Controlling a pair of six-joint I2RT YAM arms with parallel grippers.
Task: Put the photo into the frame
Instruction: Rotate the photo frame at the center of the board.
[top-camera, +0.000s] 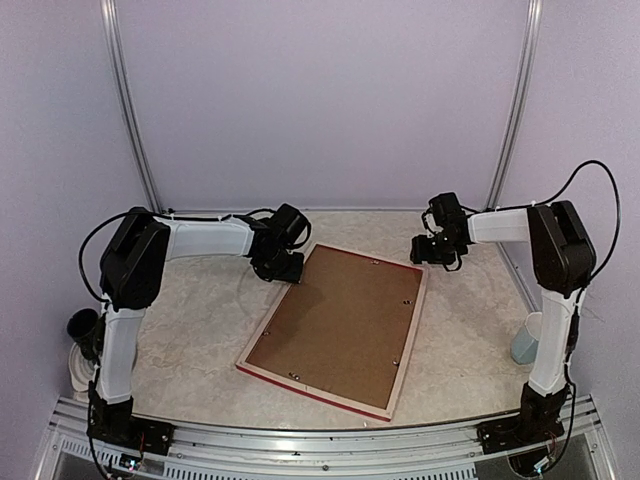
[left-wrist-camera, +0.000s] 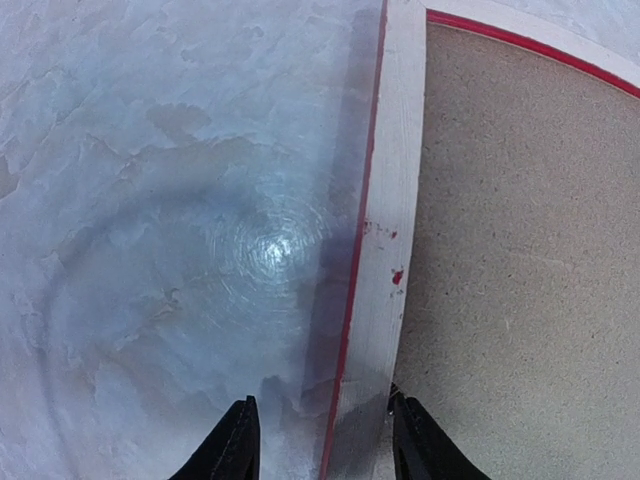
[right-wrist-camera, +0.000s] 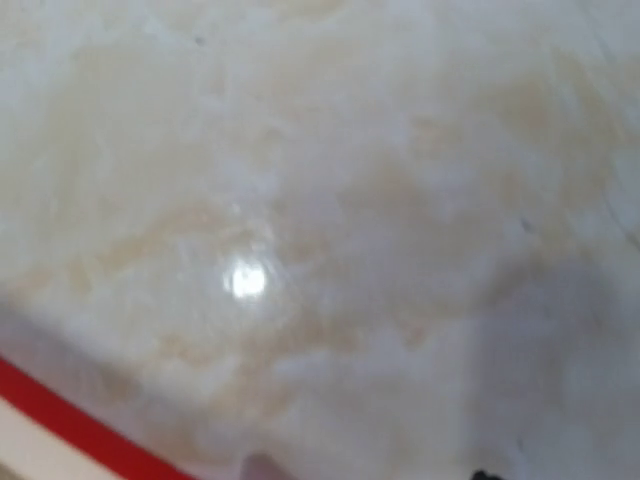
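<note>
Left pincer (left-wrist-camera: 322, 405) hangs open and empty over an edge of the frame (left-wrist-camera: 385, 200); the right pincer (top-camera: 437, 250) is part open. Backing board (top-camera: 340, 320) sits in, photo unseen: likely nearly done.

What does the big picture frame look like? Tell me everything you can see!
The frame is a big rectangle lying flat and face down on the marbled table, turned a bit askew. Its rails look like pale wood, with a thin red line along the outer edge and a few red specks. A brown backing board fills it, with small metal tabs near the edges. The left gripper stands open astride one long rail; whether it touches, I cannot tell.
</note>
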